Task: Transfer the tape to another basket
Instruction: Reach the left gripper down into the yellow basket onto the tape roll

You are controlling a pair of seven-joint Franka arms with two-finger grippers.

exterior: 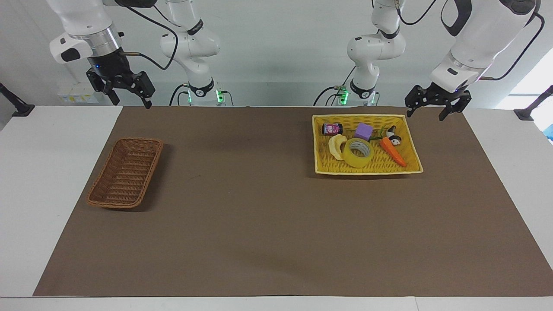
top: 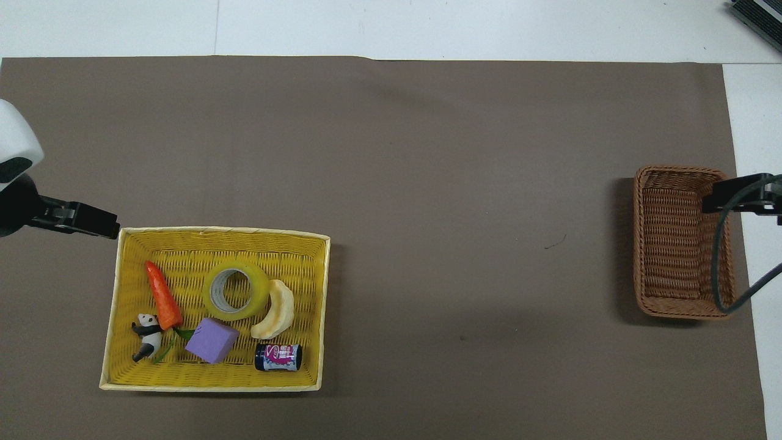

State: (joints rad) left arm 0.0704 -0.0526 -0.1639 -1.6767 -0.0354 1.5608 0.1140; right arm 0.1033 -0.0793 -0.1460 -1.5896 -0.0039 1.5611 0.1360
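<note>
I'm seeing the tape [exterior: 358,152] lying in the yellow tray [exterior: 412,142] (beside a carrot [exterior: 393,151]); left hand [exterior: 425,111] hanging released, right hand [exterior: 131,100] waiting released, basket [exterior: 125,172] well apart.

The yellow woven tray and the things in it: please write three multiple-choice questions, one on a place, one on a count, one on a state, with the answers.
1. Where does the roll of translucent yellow packing tape lie?
A. in the yellow woven tray
B. in the brown wicker basket
C. on the brown mat

2. How many things lie in the tray?
A. four
B. six
C. eight

3. How is the left gripper?
A. shut on the tape
B. open and holding nothing
C. inside the basket

Answers: 1 A, the tape lies flat beside the cream crescent toy. 2 B, tape, crescent, carrot, panda, purple block, small can. 3 B, its fingers are spread, raised by the tray's corner.
</note>
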